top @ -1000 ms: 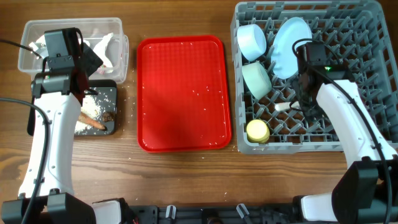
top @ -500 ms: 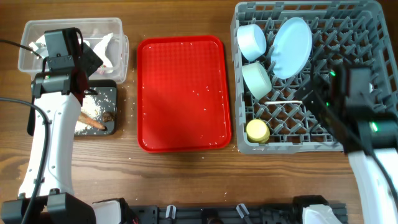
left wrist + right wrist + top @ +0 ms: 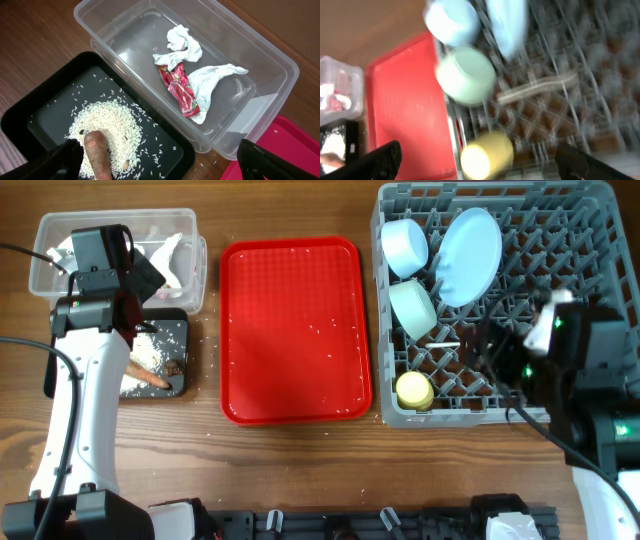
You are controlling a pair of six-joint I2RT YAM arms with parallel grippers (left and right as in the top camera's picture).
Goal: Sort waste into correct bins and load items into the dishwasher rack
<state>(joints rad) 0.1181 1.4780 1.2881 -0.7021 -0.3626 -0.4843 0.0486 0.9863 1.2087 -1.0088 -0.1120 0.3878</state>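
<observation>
At the upper left of the overhead view, the clear plastic rectangular tub holds crumpled white paper and a red-and-white wrapper. Just below it, the shallow black rectangular tray carries white rice-like crumbs and a brown stick-shaped food piece. The left jaws hang wide apart and empty over where the two meet. A flat red serving tray lies mid-worktop. At the right, the grey plastic dishwasher rack holds a white plastic spoon. The right jaws gape empty over the right part of the rack.
</observation>
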